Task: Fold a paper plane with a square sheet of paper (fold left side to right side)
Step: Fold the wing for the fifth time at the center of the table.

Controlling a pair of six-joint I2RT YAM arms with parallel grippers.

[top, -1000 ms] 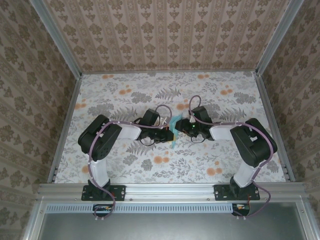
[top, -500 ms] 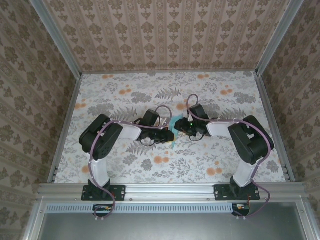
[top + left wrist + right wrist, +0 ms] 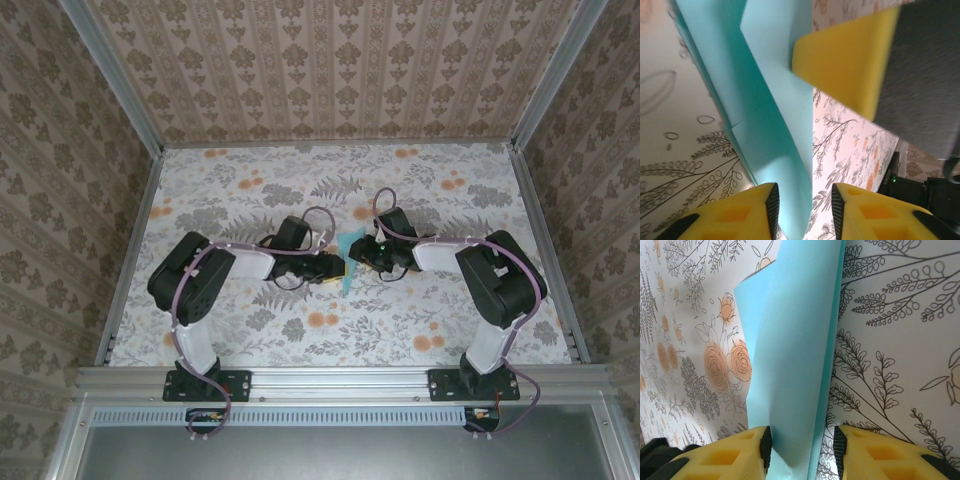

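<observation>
Mid-bench [image 3: 250, 190]: one blue paper sheet [image 3: 347, 262], partly folded into a narrow strip. It lies between both arms, long axis running away from the bases. Left pincer [image 3: 803, 192] spread, strip in its gap, clear of one pad. Right pincer [image 3: 800, 435] straddles the same strip; I can't tell whether it pinches. Two pincers, equally near.

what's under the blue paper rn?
Floral tabletop shows on both sides of the folded blue paper, which runs through the right pincer. The patch directly beneath the paper is covered, so anything there can't be seen.
</observation>
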